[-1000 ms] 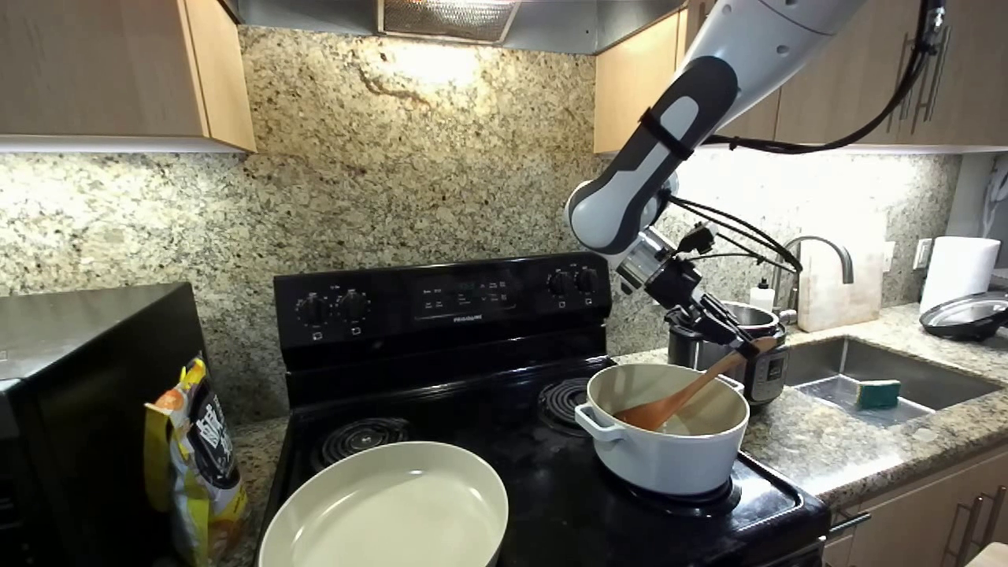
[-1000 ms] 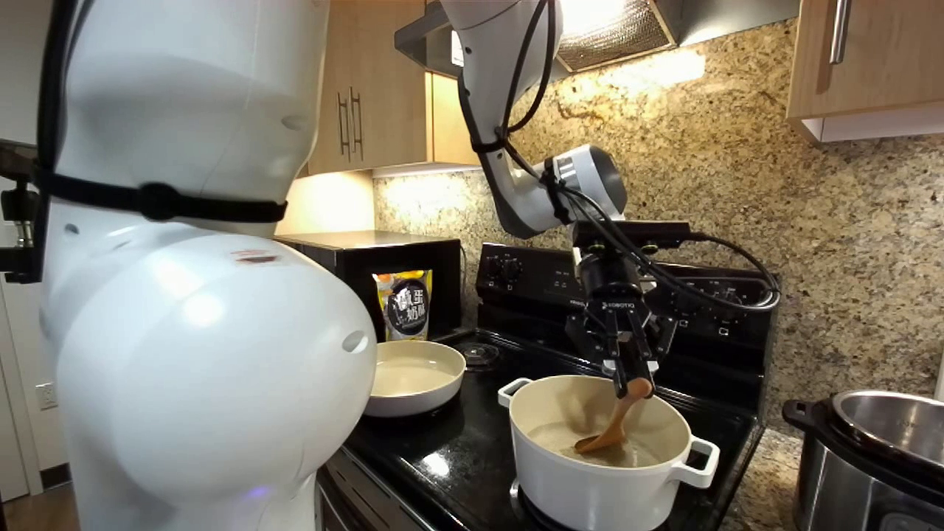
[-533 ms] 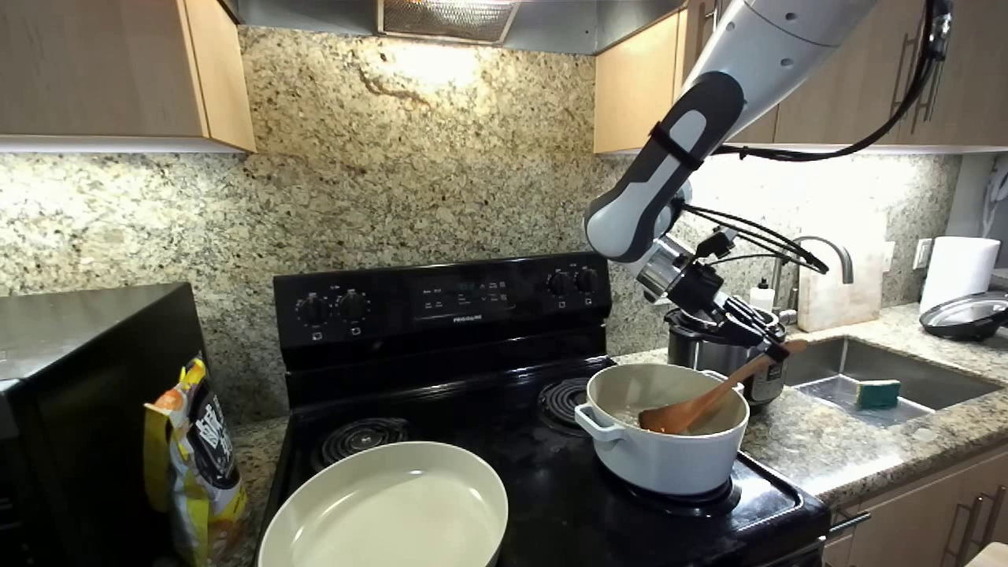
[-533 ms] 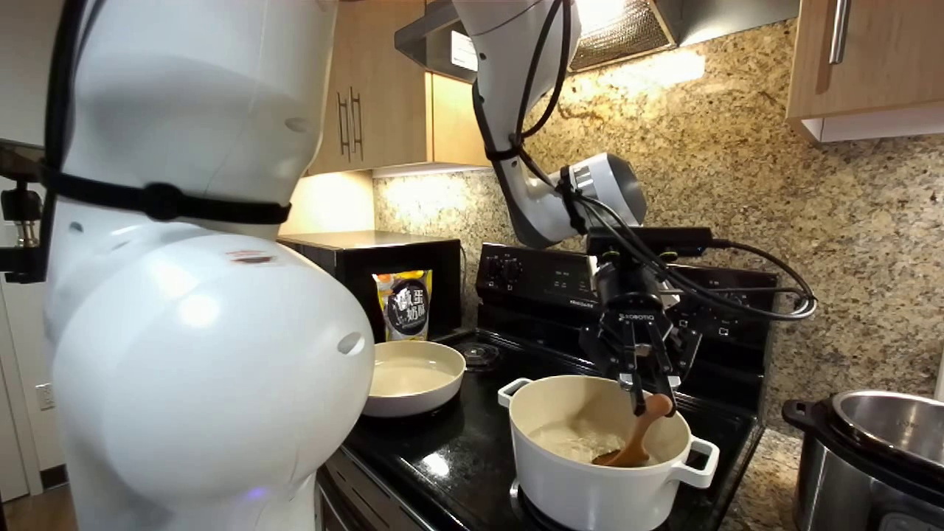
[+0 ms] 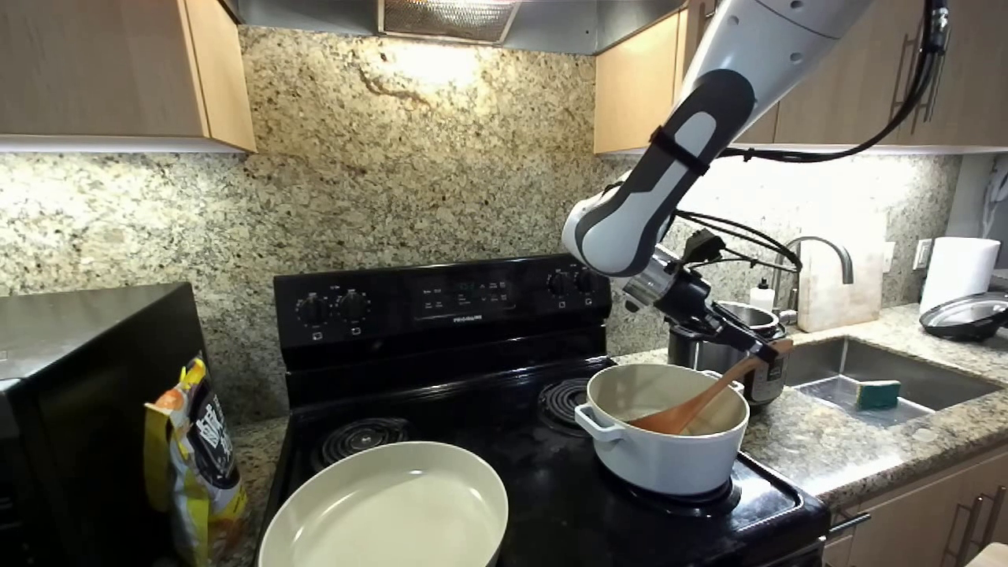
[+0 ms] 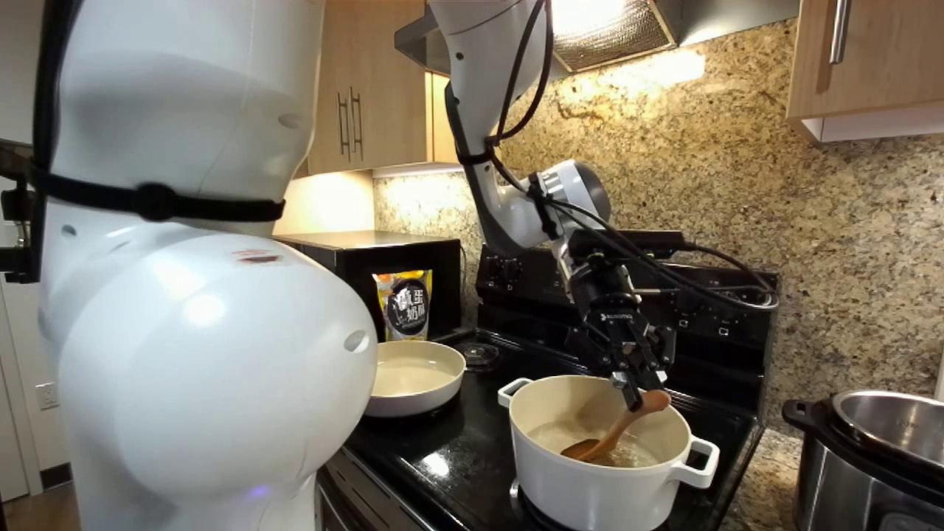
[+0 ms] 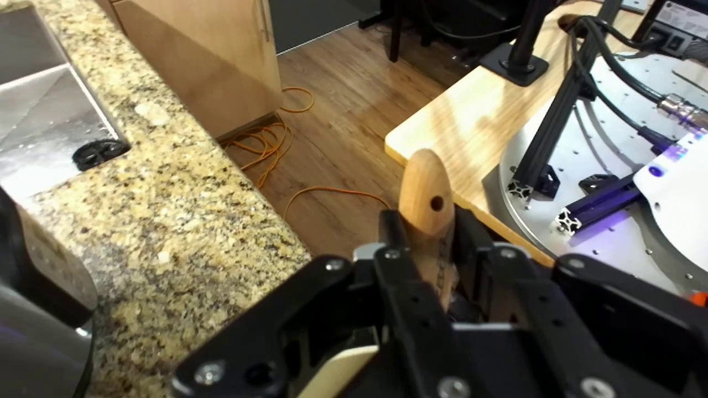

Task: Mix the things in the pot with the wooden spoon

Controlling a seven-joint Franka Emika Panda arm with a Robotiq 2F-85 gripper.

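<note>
For the white pot (image 6: 590, 493), I'd favour slow, wide sweeps, low enough to lift whatever sits in its thin liquid (image 6: 636, 450); the solids I can't make out. The wooden spoon (image 5: 687, 409) slants up out of the pot, its upper handle pinched in the gripper (image 7: 430, 231). Since half a second ago, the spoon's head has swung toward the pot's side facing the shallow cream pan (image 5: 394, 512).
</note>
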